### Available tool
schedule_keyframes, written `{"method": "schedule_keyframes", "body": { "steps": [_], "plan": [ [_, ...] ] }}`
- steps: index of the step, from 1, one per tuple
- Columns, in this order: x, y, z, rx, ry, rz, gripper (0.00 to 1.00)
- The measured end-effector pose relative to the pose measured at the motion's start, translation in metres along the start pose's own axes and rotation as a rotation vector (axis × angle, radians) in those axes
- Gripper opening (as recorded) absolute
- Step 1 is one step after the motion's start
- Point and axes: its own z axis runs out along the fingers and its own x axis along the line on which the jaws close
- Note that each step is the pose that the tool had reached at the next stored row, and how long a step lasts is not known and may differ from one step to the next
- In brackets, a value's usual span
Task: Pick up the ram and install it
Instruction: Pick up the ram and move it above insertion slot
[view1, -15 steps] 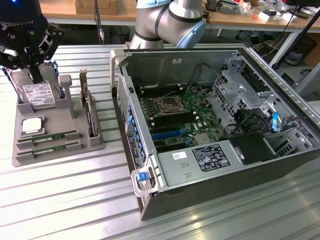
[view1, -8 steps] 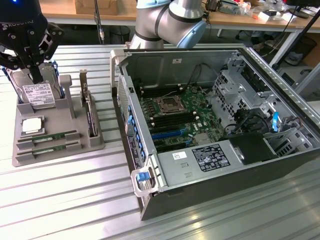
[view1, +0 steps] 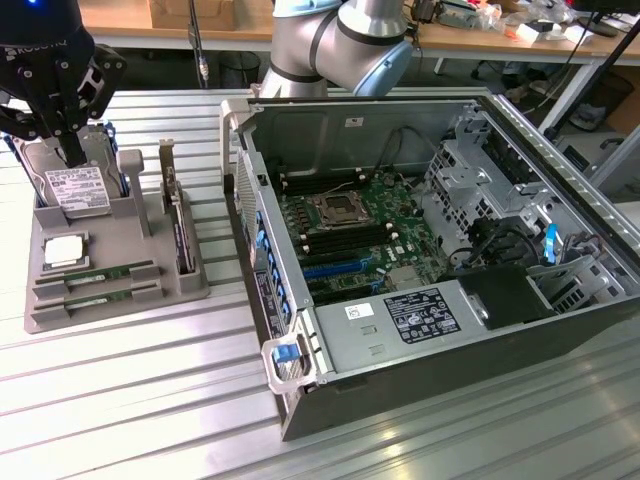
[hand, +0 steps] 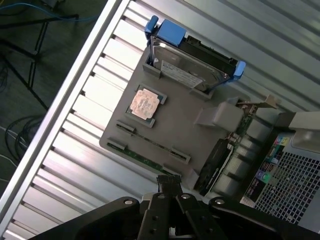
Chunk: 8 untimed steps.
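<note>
Two green ram sticks (view1: 97, 274) lie side by side in slots at the front of a grey holder tray (view1: 190, 285), at the exterior view's left. In the wrist view one ram stick (hand: 141, 159) sits near the tray's (hand: 185, 130) edge, with the other alongside it. My black gripper (view1: 72, 157) hangs high above the front of the tray. It is apart from the ram. The wrist view shows the gripper (hand: 170, 184) with its fingers together and nothing between them.
The tray also holds a square silver processor chip (view1: 62, 250) and an upright expansion card (view1: 180, 225). An open computer case (view1: 560, 200) lies on the slatted table, with its motherboard's memory slots (view1: 335, 240) around the socket. The table edge (hand: 65, 95) runs close beside the tray.
</note>
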Motion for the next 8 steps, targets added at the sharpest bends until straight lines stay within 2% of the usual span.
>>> {"method": "schedule_keyframes", "body": {
  "steps": [8],
  "plan": [
    [0.0000, 0.0000, 0.0000, -0.0006, 0.0010, -0.033, 0.10]
  ]
}}
